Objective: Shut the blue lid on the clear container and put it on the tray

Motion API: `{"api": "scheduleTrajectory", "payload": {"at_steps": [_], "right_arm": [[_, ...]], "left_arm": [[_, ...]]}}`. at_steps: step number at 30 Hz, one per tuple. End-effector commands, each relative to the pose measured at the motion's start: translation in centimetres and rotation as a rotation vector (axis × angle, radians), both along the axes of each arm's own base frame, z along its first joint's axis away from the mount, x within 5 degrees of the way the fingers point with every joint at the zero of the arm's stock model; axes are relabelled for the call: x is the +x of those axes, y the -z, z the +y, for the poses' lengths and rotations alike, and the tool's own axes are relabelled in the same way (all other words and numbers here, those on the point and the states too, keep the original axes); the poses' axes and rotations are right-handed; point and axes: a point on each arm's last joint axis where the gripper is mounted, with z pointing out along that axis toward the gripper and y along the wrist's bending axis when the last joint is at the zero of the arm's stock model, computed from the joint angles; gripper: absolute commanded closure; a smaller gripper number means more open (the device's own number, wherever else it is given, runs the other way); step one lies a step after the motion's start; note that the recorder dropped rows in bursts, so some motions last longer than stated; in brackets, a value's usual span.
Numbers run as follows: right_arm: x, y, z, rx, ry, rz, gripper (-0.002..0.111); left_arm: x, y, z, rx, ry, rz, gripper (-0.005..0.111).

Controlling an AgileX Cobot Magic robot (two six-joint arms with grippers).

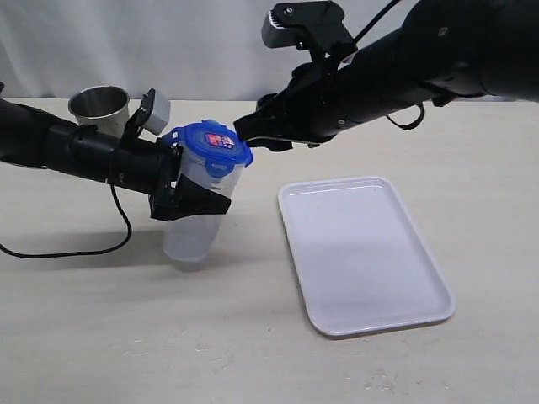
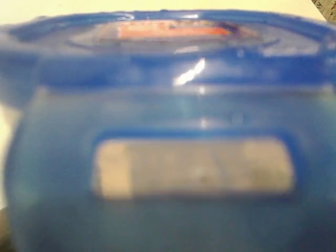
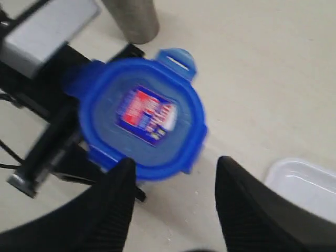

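The clear container (image 1: 195,231) stands left of the tray (image 1: 362,252), leaning slightly. My left gripper (image 1: 205,183) is shut on its upper body from the left. The blue lid (image 1: 215,145) sits on its rim, sticker up. In the left wrist view the blue lid (image 2: 168,58) fills the frame, blurred, and no fingers show. My right gripper (image 1: 253,135) hovers open at the lid's right edge. In the right wrist view the right gripper (image 3: 176,163) has nothing between its fingers, and the blue lid (image 3: 144,118) lies just beyond them with one tab (image 3: 178,58) sticking out.
A grey metal cup (image 1: 99,105) stands at the back left behind the left arm, and the metal cup (image 3: 134,18) also shows in the right wrist view. A black cable (image 1: 67,251) trails on the table under the left arm. The tray's corner (image 3: 304,181) is beside the right finger.
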Motion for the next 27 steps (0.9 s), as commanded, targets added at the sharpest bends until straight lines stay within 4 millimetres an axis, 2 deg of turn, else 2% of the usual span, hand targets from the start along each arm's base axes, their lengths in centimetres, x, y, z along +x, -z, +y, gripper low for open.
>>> {"api": "scheduleTrajectory", "payload": {"at_steps": [1,4,5,10,14,17,20,23,25,27], "right_arm": [[0.5,-1.3,0.9,0.068,-0.044,-0.032,0.061],[0.6,-1.6,1.0,0.07,-0.048,-0.041,0.061],[0.6,-1.6,1.0,0.07,-0.049,-0.041,0.061],[0.4,-1.4,1.0,0.058,-0.072,-0.028,0.06],[-0.6,-0.6,1.7,-0.058,-0.25,-0.065,0.052],[-1.0,0.0,2.3,-0.16,-0.295,-0.111,0.05],[-0.6,-0.5,2.3,-0.14,-0.18,-0.135,0.05],[-0.3,-1.8,1.7,-0.089,-0.096,-0.19,0.051],[-0.3,-2.4,0.9,-0.05,-0.037,-0.235,0.056],[-0.4,-2.3,-0.6,-0.017,0.045,-0.295,0.069]], "left_arm": [[0.2,0.0,-0.6,0.036,0.002,-0.041,0.075],[0.2,-0.1,-0.6,0.03,0.002,-0.041,0.102],[0.2,-0.1,-0.6,0.026,0.001,-0.04,0.107],[0.3,-0.1,-0.6,0.028,-0.011,-0.041,0.107],[0.2,-0.1,-0.6,0.024,-0.008,-0.041,0.107],[0.2,-0.2,-0.7,0.019,-0.003,-0.04,0.107],[0.2,-0.6,-0.9,-0.039,-0.006,-0.034,0.107],[0.3,-1.6,-1.2,-0.157,-0.025,-0.029,0.107],[0.4,-1.9,-1.2,-0.185,-0.04,-0.03,0.107],[0.5,-1.9,-1.2,-0.181,-0.044,-0.032,0.107]]}}
